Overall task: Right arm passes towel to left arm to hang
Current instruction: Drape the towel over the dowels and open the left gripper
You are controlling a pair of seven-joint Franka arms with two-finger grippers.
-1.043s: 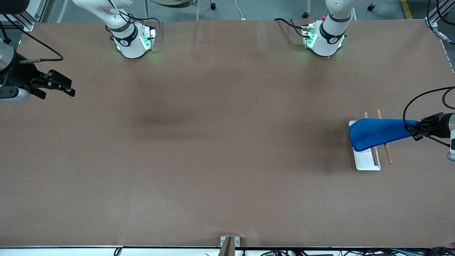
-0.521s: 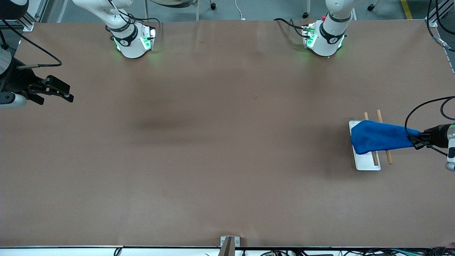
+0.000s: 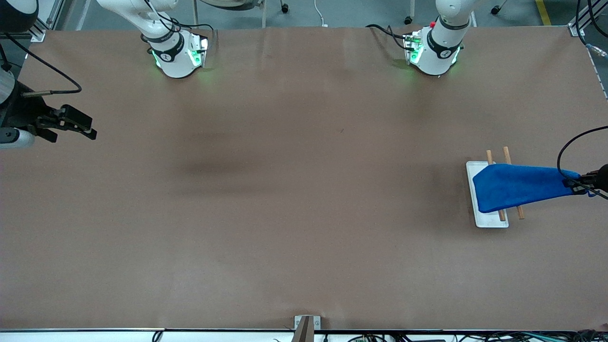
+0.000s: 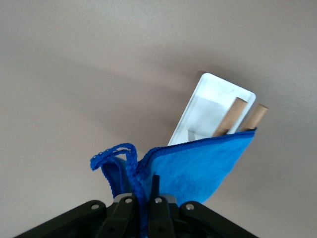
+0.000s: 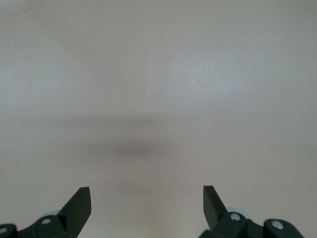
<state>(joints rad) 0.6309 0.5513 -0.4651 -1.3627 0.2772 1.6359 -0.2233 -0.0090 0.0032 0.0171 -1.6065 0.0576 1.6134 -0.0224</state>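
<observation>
The left pincer [image 3: 580, 183] is clamped on one corner of the soft blue towel [image 3: 517, 186], which drapes from it across two wooden rods [image 3: 512, 181] above a flat white base [image 3: 489, 219]. The right pincer [image 3: 71, 126] waits, spread apart, over bare brown worktop [image 3: 294, 190].

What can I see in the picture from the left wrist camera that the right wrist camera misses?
Only the left wrist view shows the blue towel clamped in the left gripper, draped across the two wooden rods of the rack, whose white base lies on the table. Only the right wrist view shows the right gripper, jaws wide apart and holding nothing, over bare table. Both share the brown tabletop and black gripper parts along one edge.
</observation>
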